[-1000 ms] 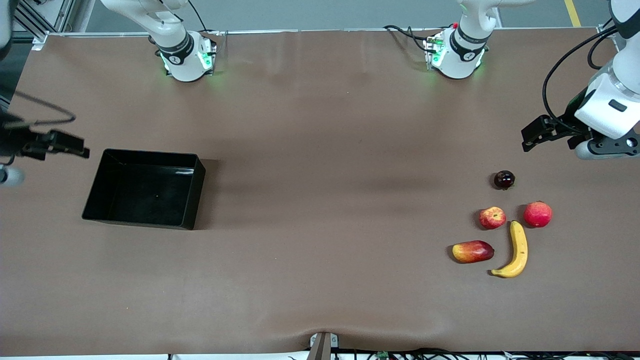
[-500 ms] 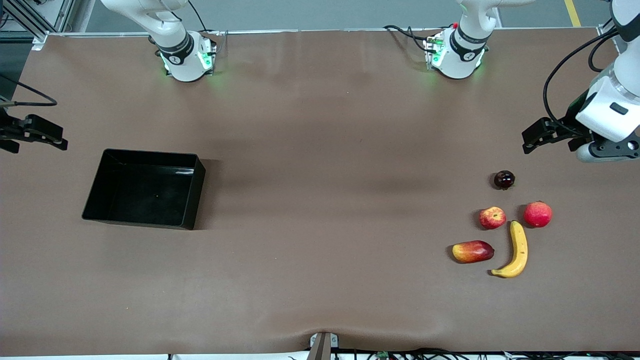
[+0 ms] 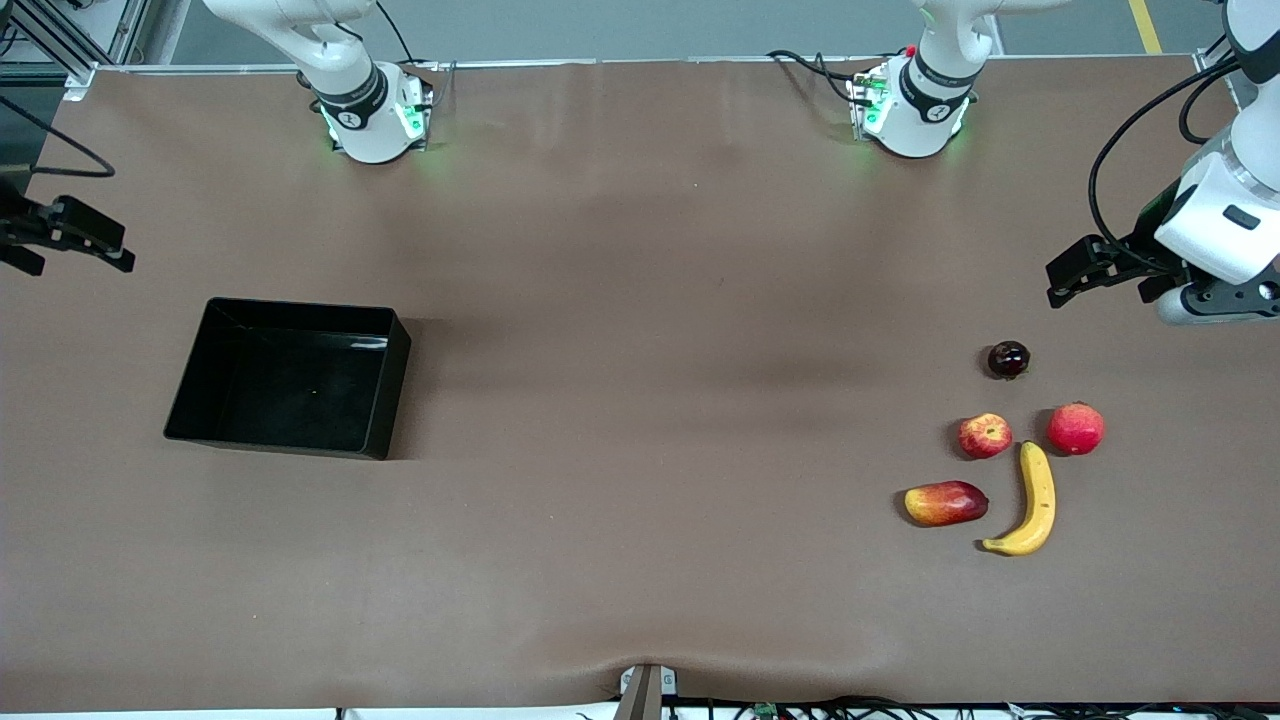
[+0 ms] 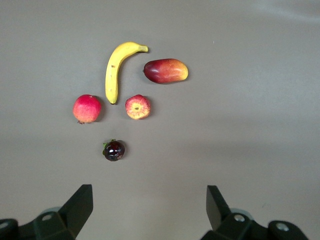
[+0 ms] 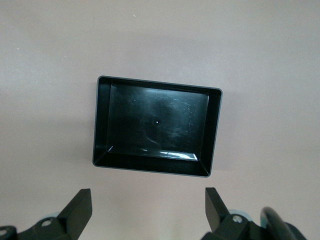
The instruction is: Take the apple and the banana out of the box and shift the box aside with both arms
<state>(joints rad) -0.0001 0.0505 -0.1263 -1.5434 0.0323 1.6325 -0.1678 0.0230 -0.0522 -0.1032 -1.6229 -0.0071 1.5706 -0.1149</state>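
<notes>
The black box (image 3: 290, 380) stands empty on the table toward the right arm's end; it also shows in the right wrist view (image 5: 157, 125). The yellow banana (image 3: 1035, 498) and the small red apple (image 3: 985, 436) lie toward the left arm's end, and both show in the left wrist view, banana (image 4: 116, 70) and apple (image 4: 137, 107). My left gripper (image 3: 1062, 280) hangs open and empty over bare table beside the fruit group (image 4: 149, 200). My right gripper (image 3: 120, 250) hangs open and empty over the table's edge beside the box (image 5: 148, 202).
A pinkish-red round fruit (image 3: 1076, 428) lies beside the apple. A red-and-yellow mango (image 3: 945, 503) lies beside the banana. A small dark fruit (image 3: 1008, 359) lies farther from the front camera than the apple. The brown table (image 3: 640, 350) is bare between box and fruits.
My right gripper has moved away from the box, toward the table's edge and the robots' side. My left gripper has barely shifted. The box and fruits have not moved.
</notes>
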